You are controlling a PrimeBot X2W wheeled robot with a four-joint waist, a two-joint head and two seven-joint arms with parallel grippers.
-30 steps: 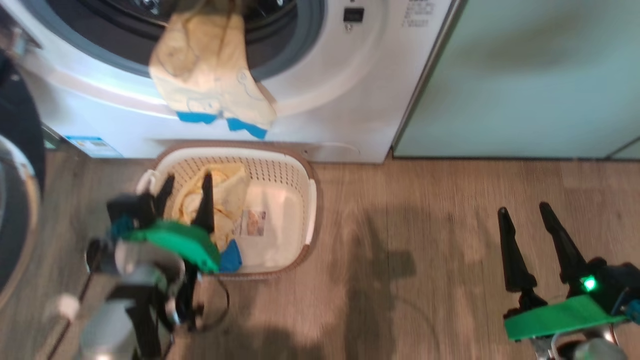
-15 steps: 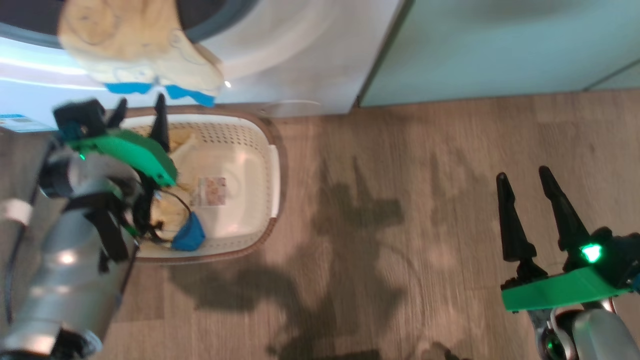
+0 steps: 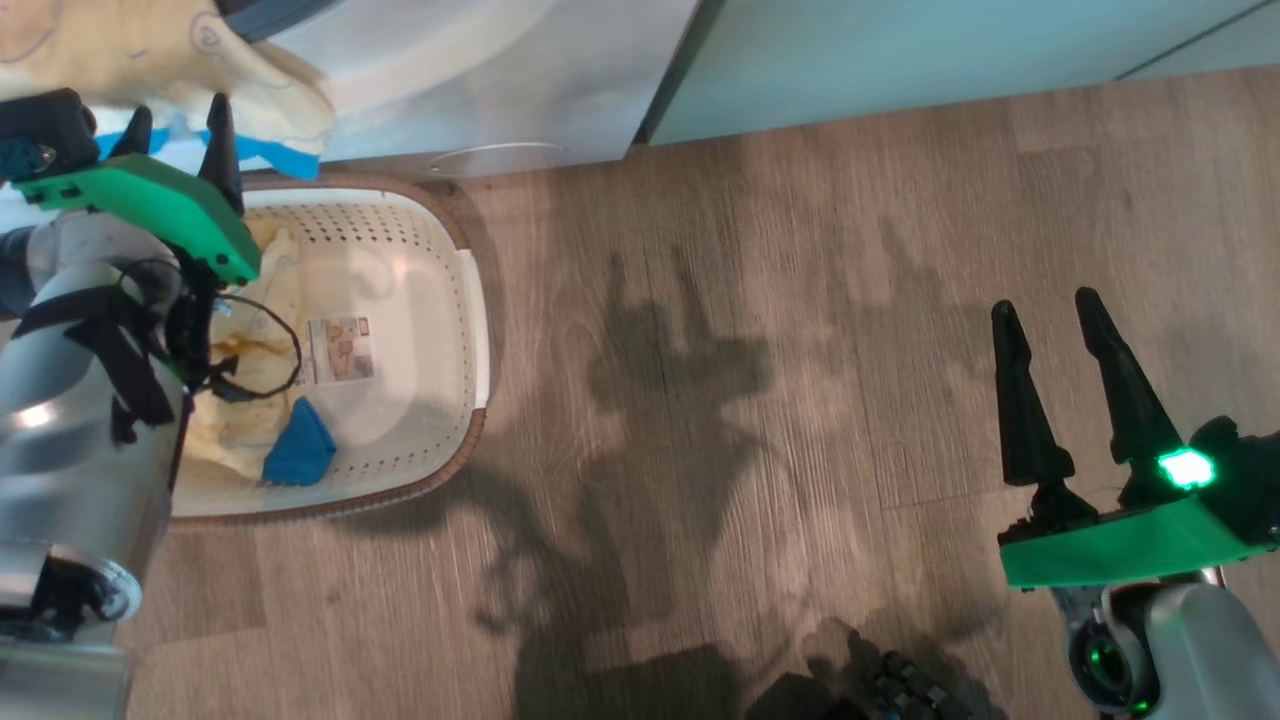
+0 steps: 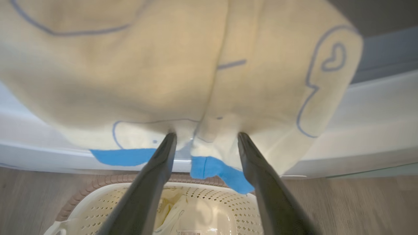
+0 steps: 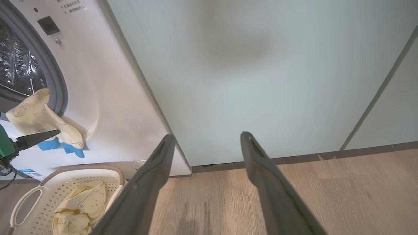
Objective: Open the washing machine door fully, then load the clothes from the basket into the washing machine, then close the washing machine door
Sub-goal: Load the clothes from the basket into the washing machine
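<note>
Head view: left claw [image 3: 178,125] at 10 o'clock, spread above basket [image 3: 480,330] holding clothes [image 3: 225,440], washer [image 3: 480,70] cropped, right claw [image 3: 1045,320] at 4 o'clock, spread, empty, left wrist: tips at hanging garment's [image 4: 163,65] hem, gripping nothing, right wrist: drum [image 5: 16,71] at 9 o'clock.

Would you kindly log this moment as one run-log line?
left gripper: open, near draped garment on washing machine | right gripper: open, over floor | basket: second garment inside
</note>
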